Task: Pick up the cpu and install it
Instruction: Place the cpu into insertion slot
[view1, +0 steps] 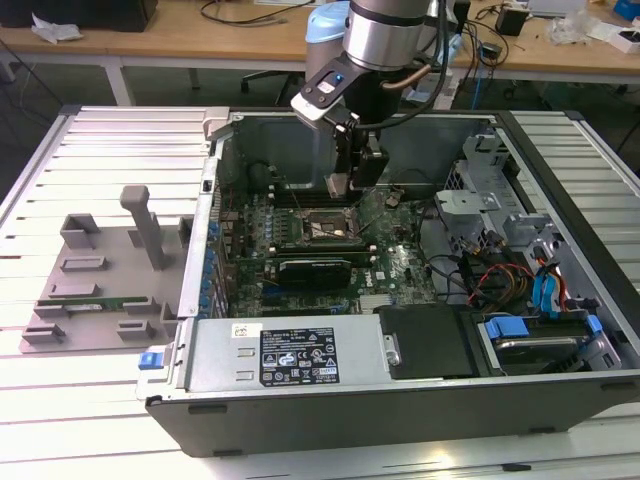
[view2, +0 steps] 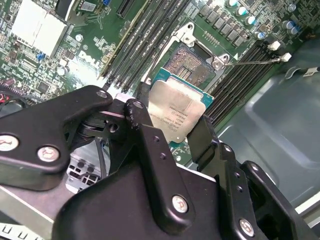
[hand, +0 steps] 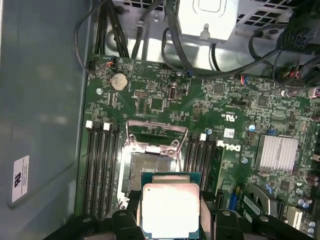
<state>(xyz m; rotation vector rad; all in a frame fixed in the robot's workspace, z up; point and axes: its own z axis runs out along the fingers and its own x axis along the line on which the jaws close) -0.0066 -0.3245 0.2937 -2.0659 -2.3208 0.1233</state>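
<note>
The pick-up half looks done. The gripper (view2: 174, 125) has its black fingers (view2: 145, 135) pinched on opposite edges of the cpu (view2: 177, 112) and holds it inside the open computer case (view1: 400, 410), over the green motherboard (hand: 150, 95).

The install half is not done. In both wrist views the socket (hand: 147, 172) lies bare, with its metal load plate (hand: 156, 125) swung up and open. The chip hangs above the socket's near edge and only partly covers it. From these angles I can't say how much air is left between the two, but it doesn't look seated. The rows of memory slots (hand: 100, 170) on either side of the socket are untouched.

The cpu itself is a flat square with a pale, silvery metal lid carrying faint print. A thin green-blue border of board shows around the lid. It sits fairly level in the grip, lid facing up towards the wrist.
</note>
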